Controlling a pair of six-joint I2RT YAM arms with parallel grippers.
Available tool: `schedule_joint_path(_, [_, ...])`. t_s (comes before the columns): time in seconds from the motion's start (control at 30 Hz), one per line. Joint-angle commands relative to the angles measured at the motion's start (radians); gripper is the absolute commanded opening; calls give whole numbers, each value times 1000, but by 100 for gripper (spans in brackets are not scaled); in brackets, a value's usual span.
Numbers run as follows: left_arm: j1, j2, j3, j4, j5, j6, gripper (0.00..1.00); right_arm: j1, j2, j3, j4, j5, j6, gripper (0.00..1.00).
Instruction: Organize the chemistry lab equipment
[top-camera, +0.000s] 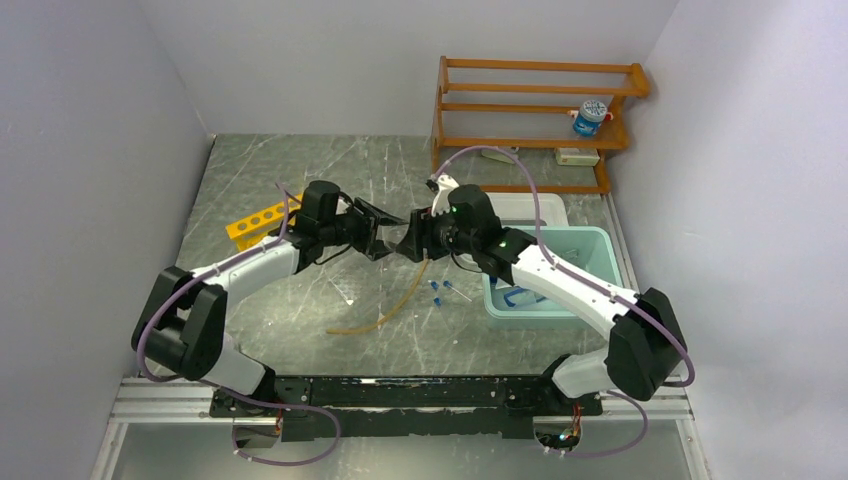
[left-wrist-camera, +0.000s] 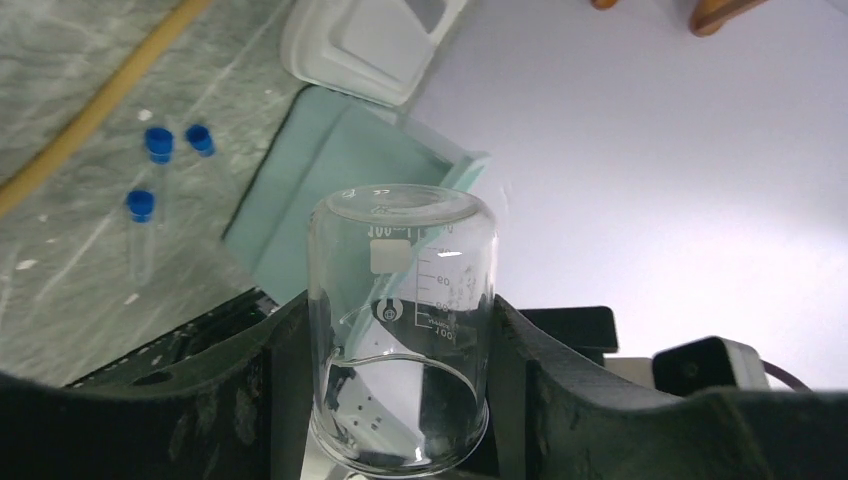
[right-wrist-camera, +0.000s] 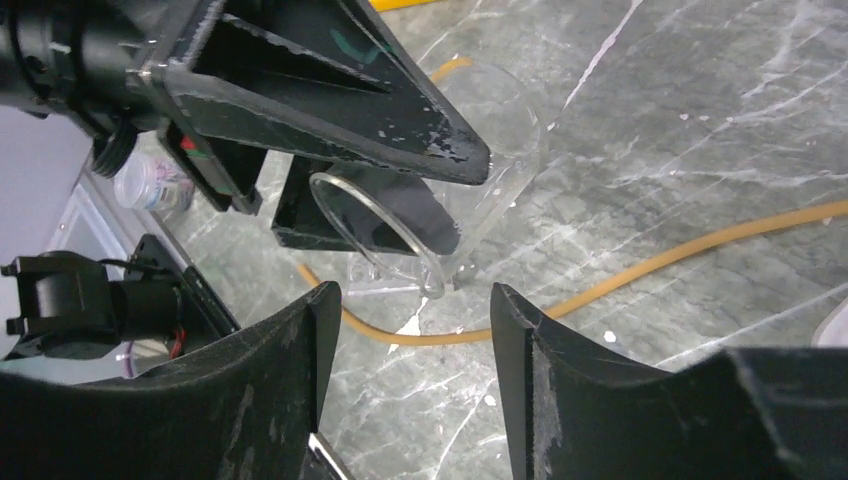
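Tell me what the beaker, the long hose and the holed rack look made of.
Beaker: probably clear glass. It is fully transparent, with glossy highlights and printed white graduations.
Hose: tan rubber or latex, judging by its matte surface and loose, curving lie.
Rack: yellow and opaque, likely plastic, though too small here to confirm.

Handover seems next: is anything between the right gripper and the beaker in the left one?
Nothing visible. The right gripper is open, facing the beaker directly; the left gripper clamps its sides. The tan tube lies on the table below, out of the path.
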Motion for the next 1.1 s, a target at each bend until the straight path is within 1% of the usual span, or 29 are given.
schedule_joint_path(0.0, [-9, -40, -2, 73, 41, -97, 43, 15, 31, 36, 44, 82, -22, 55])
schedule_joint_path(0.13, [-9, -52, -17, 82, 46, -113, 43, 29, 65, 69, 65, 127, -35, 42])
schedule_joint_path(0.27, [-11, -57, -28, 87, 53, -128, 45, 40, 83, 85, 78, 150, -36, 34])
schedule_joint_path(0.43, [-11, -51, -28, 72, 61, -130, 48, 45, 80, 94, 88, 183, -10, 23])
schedule_joint_path(0.53, [-11, -45, -25, 71, 69, -129, 56, 45, 85, 103, 81, 194, 15, 13])
schedule_joint_path(0.63, [-9, -34, -13, 66, 77, -107, 72, 43, 89, 119, 54, 200, 46, 5])
schedule_joint_path(0.73, [-4, -26, 29, 6, 62, -30, 83, 41, 86, 150, -9, 225, 68, 2])
schedule_joint_path(0.87, [16, -25, 91, -91, 34, 93, 91, 8, 61, 188, -123, 231, 110, 0])
schedule_joint_path(0.9, [26, -28, 102, -106, 27, 120, 95, -5, 51, 194, -153, 224, 122, 0])
schedule_joint_path(0.93, [35, -31, 114, -121, 17, 154, 97, -18, 42, 200, -182, 221, 132, 0])
schedule_joint_path(1.07, [81, -48, 163, -191, -19, 291, 97, -72, -9, 225, -330, 236, 147, 0])
